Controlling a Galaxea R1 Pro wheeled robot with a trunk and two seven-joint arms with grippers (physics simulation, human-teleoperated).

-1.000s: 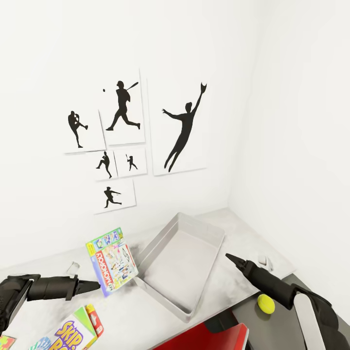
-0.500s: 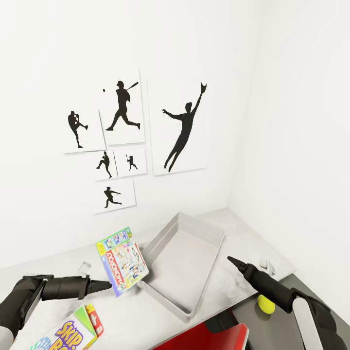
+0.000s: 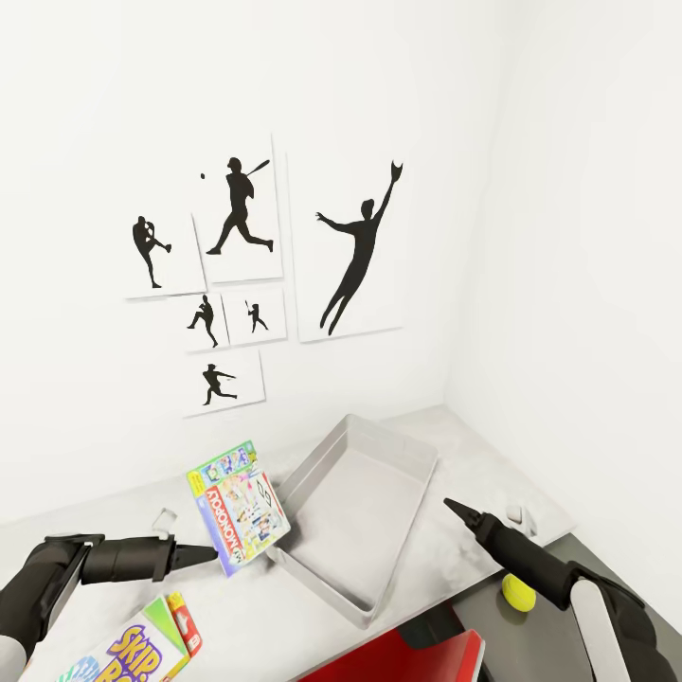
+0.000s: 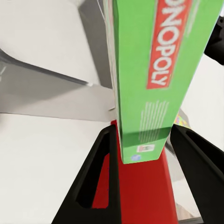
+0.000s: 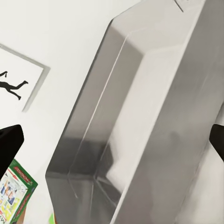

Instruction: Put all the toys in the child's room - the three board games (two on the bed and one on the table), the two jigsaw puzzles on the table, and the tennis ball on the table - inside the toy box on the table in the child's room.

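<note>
Between the fingers of my left claw (image 3: 216, 553) sits the Monopoly box (image 3: 238, 507), clamped at its green edge and held upright above the table (image 3: 455, 445), its bright printed face toward the head camera and the red logo band running along its side. Just beyond it, touching or nearly so, lies the grey toy box (image 3: 355, 507), a shallow tray with nothing inside. My right claw (image 3: 449, 505) hovers at the tray's other side, fingers spread, holding nothing. Behind that claw, near my forearm, rests the yellow tennis ball (image 3: 518, 593). Below my left claw lies a Skip-Bo box (image 3: 142, 649).
</note>
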